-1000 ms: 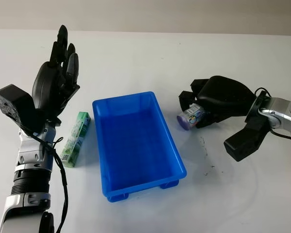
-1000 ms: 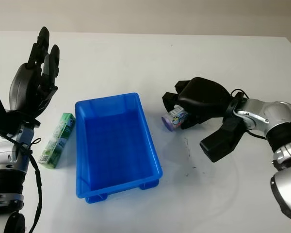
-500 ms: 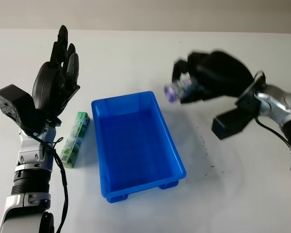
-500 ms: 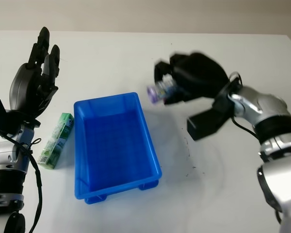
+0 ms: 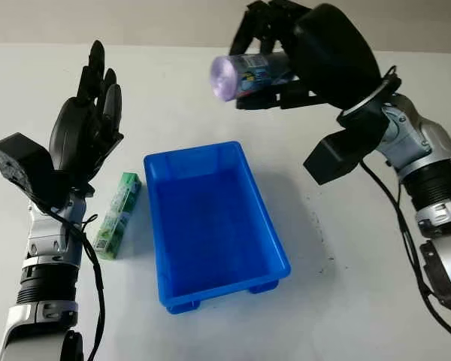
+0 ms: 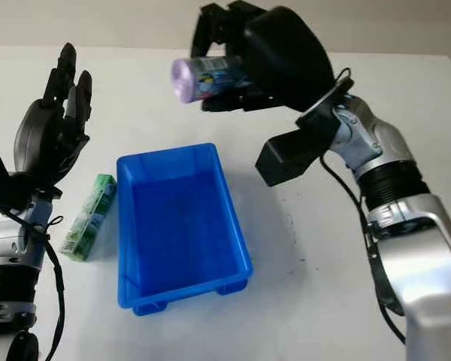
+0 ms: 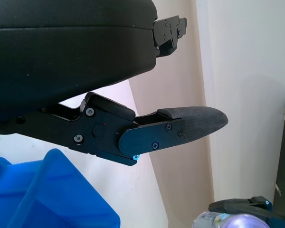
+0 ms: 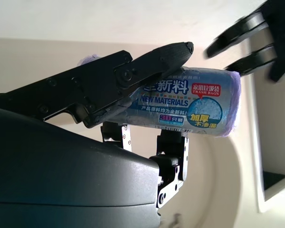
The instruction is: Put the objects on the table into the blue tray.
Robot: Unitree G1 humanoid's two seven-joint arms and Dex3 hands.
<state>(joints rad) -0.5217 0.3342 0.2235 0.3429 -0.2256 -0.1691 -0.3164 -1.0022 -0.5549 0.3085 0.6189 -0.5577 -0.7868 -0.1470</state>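
Observation:
My right hand is raised high above the far end of the blue tray, shut on a purple roll of trash bags held sideways; the roll's printed label shows close up between the fingers. The tray sits mid-table with nothing inside. A green carton lies on the table just left of the tray. My left hand is open, held upright above the table beyond the carton, not touching it.
The white table has small dark specks right of the tray. A beige wall runs behind the table's far edge.
My right hand has lifted the purple roll off the table right of the tray and carried it up and left, above the tray's far end. The left hand has stayed put.

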